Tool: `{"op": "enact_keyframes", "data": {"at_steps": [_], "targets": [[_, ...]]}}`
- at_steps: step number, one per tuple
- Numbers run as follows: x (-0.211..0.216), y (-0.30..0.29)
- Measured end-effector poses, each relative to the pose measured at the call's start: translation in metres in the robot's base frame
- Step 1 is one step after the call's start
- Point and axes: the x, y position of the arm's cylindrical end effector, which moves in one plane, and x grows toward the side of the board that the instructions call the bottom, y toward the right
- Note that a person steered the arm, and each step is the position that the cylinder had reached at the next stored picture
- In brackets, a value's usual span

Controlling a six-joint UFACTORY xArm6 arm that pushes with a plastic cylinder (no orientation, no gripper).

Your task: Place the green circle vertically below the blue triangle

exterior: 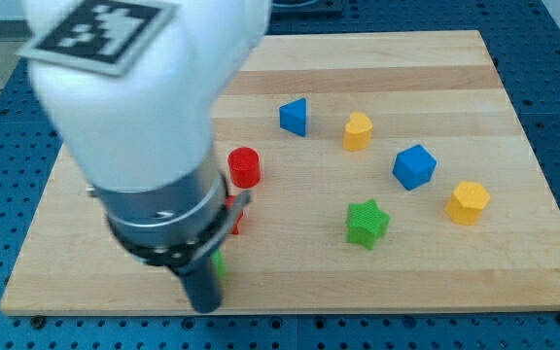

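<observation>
The blue triangle (295,117) sits on the wooden board (406,68) above the middle. Only a thin green sliver (219,264) shows beside my rod near the board's bottom edge; it looks like the green circle, mostly hidden behind the rod. My arm fills the view's left. The dark rod comes down to my tip (206,307) at the board's bottom edge, just left of and touching or almost touching the green sliver. The tip is far below and left of the blue triangle.
A red circle (244,167) lies right of my arm, with another red piece (234,216) half hidden below it. A yellow block (358,131), a blue cube (414,166), a yellow hexagon (468,202) and a green star (367,224) lie to the right.
</observation>
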Motion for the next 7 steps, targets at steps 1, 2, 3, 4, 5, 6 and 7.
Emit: {"op": "enact_keyframes", "data": {"at_steps": [1, 2, 3, 4, 5, 6, 7], "targets": [[0.000, -0.031], [0.000, -0.036], [0.000, -0.035], [-0.001, -0.033], [-0.004, -0.032], [-0.009, 0.000], [-0.009, 0.018]]}}
